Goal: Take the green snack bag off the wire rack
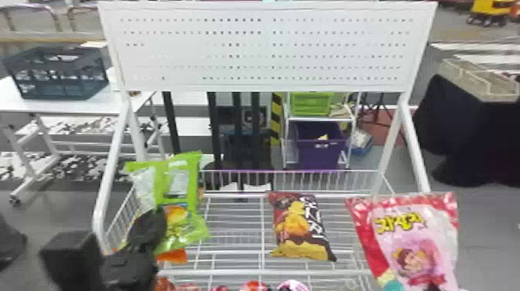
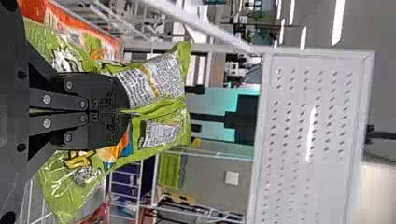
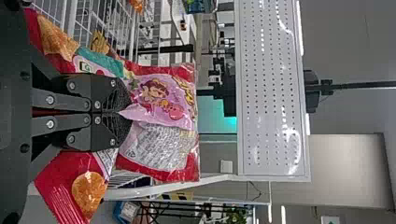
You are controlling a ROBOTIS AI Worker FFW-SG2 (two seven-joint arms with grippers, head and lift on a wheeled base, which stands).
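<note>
The glossy lime-green plastic snack bag [image 1: 185,228] is at the left side of the white wire rack [image 1: 232,272], pinched in the black left gripper [image 1: 151,228]; whether it touches the wires cannot be told. It looks crumpled, its upper part creased between two pale shiny panels, its lower part carrying an orange-and-yellow picture. The left wrist view brings out what the head view leaves vague: the fingers [image 2: 109,93] are clamped together on a ridge of the wrapping, dense small print covers the pale panels, and an orange-red bag [image 2: 79,28] is just beside the green one. The head view adds a dark brown and yellow snack bag [image 1: 301,228] lying on the wires, right of the green one, and a large pink bag with red edges [image 1: 418,240] farther right. The right wrist view shows the black right gripper [image 3: 119,113] closed tight on a fold of that pink bag, with a white printed panel on one side of the fold and a cartoon figure on the other.
</note>
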